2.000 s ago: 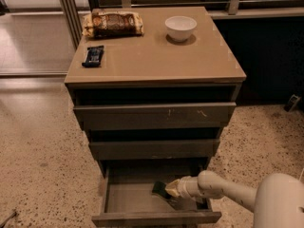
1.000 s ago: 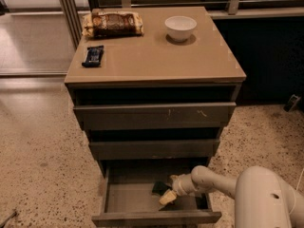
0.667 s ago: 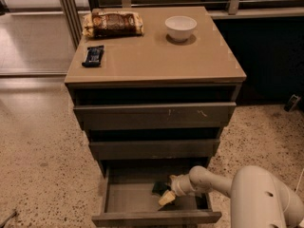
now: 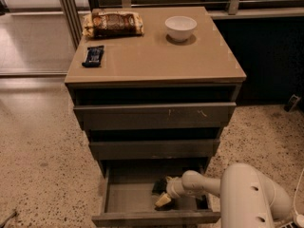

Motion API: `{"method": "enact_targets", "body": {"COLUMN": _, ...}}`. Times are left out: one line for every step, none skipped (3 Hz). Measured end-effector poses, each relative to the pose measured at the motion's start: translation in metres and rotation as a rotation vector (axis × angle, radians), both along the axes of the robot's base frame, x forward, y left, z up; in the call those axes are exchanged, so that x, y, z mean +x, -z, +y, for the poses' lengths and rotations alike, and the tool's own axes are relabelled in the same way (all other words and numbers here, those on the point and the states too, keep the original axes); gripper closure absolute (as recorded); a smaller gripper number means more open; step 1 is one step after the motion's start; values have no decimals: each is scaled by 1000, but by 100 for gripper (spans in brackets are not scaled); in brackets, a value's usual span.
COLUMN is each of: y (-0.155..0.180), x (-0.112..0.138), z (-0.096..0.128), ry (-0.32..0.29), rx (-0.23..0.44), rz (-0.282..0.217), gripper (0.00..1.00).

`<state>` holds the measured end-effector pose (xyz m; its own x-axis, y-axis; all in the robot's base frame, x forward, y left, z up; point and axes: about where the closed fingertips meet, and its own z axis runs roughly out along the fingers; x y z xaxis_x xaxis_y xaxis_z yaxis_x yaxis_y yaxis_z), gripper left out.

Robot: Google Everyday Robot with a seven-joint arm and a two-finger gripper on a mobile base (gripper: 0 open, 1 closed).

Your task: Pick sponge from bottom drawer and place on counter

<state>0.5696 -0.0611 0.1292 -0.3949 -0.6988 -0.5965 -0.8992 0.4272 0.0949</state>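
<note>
The bottom drawer is pulled open below two other grey-brown drawers. The dark green sponge lies on the drawer floor right of the middle, partly covered by my gripper. My gripper reaches into the drawer from the right on its white arm. It is tipped down and sits right at the sponge's near right edge. The tan counter is the cabinet's top, well above the gripper.
On the counter stand a white bowl at the back right, a snack bag at the back left and a dark blue wrapped bar at the left edge. The two upper drawers stick out slightly above the open one. Speckled floor surrounds the cabinet.
My gripper has moved left inside the drawer and tipped downward onto the sponge's edge. The sponge stays on the drawer floor. The things on the counter have not moved.
</note>
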Motion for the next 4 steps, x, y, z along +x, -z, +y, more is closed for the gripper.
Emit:
{"method": "enact_targets", "body": {"y": 5, "x": 6, "z": 5, "ry": -30, "rx": -48, "rz": -90, "gripper": 15}}
{"method": "enact_targets", "body": {"y": 9, "x": 9, "z": 7, "ry": -48, "rx": -82, "rz": -143, "gripper": 33}}
{"method": "enact_targets", "body": {"y": 9, "x": 9, "z": 7, "ry": -48, "rx": -83, "rz": -143, "gripper": 56}}
{"method": "enact_targets", "body": {"y": 9, "x": 9, "z": 7, "ry": -48, "rx": -83, "rz": -143, "gripper": 79}}
